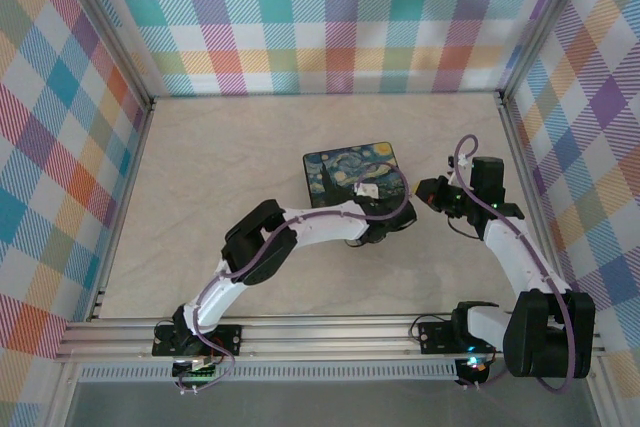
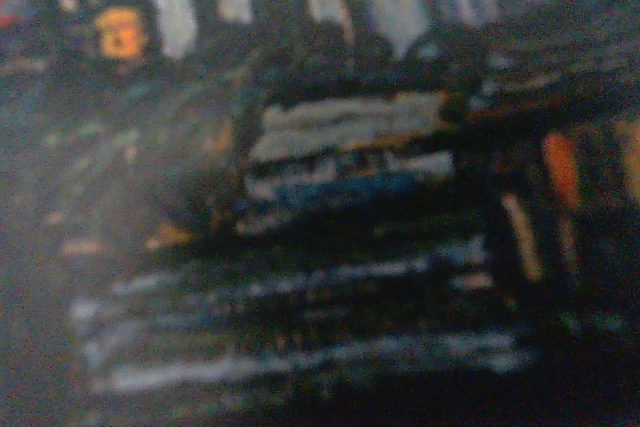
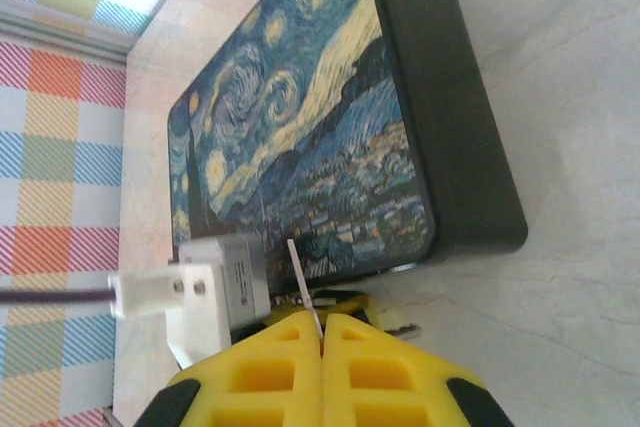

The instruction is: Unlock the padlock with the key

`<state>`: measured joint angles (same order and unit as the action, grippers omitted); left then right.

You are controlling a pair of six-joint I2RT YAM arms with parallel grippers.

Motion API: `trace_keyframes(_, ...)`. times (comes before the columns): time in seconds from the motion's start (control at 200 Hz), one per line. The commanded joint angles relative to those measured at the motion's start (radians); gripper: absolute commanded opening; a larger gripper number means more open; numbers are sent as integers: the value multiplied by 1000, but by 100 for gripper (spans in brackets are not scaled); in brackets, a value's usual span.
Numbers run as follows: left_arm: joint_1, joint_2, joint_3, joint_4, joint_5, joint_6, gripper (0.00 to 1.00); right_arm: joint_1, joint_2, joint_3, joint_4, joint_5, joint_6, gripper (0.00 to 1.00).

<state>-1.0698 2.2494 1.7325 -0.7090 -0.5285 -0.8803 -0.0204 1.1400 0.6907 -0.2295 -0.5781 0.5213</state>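
My right gripper (image 3: 322, 319) is shut on the key (image 3: 303, 275), a thin silvery strip standing up from between the yellow fingers. From above, the right gripper (image 1: 432, 194) hangs just right of the painted tin (image 1: 352, 172). My left gripper (image 1: 386, 228) is low at the tin's near right corner. Its wrist view is a dark blur of the tin's painted lid (image 2: 340, 137), and its jaws cannot be made out. A small silvery bit (image 3: 402, 329) pokes out beside the left gripper's yellow finger (image 3: 335, 299). I cannot tell whether that is the padlock.
The blue-and-yellow tin (image 3: 320, 127) lies flat on the pale table (image 1: 220, 177). The left arm's white camera block (image 3: 215, 287) sits close in front of my right fingers. Checked walls (image 1: 330, 17) close in three sides.
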Motion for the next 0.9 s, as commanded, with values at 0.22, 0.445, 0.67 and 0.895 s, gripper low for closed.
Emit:
trace_keyframes(0.22, 108, -183, 50, -122, 266, 168, 14, -5, -89, 61, -140, -53, -13, 0)
trace_keyframes(0.445, 191, -236, 98, -158, 486, 161, 13, 37, -107, 102, -155, -92, 38, 0)
trace_keyframes(0.67, 281, -261, 122, -130, 690, 87, 12, 182, -180, 52, -83, -24, 106, 0)
trace_keyframes(0.895, 317, -279, 150, -114, 789, 34, 12, 261, -193, -29, -33, 48, 154, 0)
